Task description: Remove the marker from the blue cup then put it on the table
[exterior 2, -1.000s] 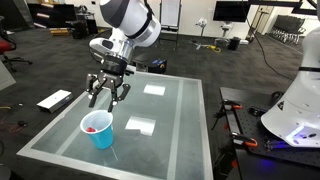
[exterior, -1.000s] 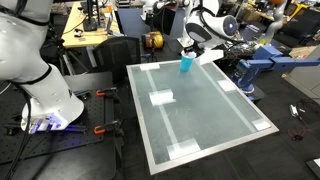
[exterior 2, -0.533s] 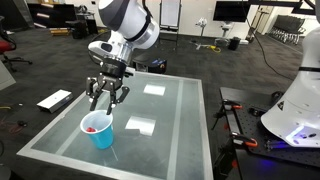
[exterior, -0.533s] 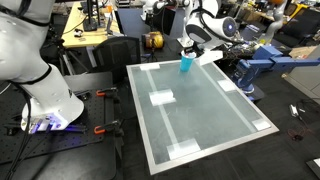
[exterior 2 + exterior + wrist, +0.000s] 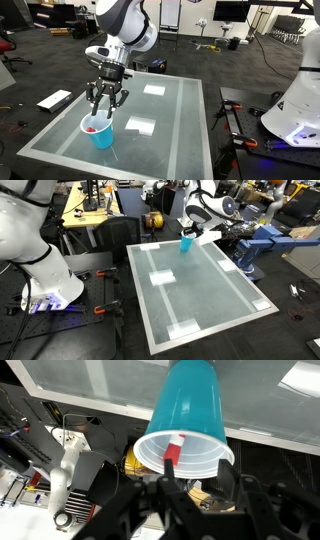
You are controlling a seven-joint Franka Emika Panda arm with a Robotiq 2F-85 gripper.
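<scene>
The blue cup (image 5: pixel 98 131) stands upright near a corner of the table (image 5: pixel 170 115); it also shows in an exterior view (image 5: pixel 186 243) and in the wrist view (image 5: pixel 187 420). The red marker (image 5: pixel 172 450) stands inside the cup, leaning on its wall; it shows as a red spot in an exterior view (image 5: pixel 93 128). My gripper (image 5: pixel 104 103) hangs open just above the cup's rim, fingers spread. In the wrist view the gripper (image 5: pixel 196 485) has its fingers on either side of the cup's mouth, not touching the marker.
White tape patches (image 5: pixel 139 126) lie on the table top. A white robot base (image 5: pixel 45 275) stands beside the table. Desks, chairs and a blue machine (image 5: pixel 255 242) surround it. A white board (image 5: pixel 54 100) lies on the floor.
My gripper has barely moved and is still right over the cup's rim. The cup and marker have not moved.
</scene>
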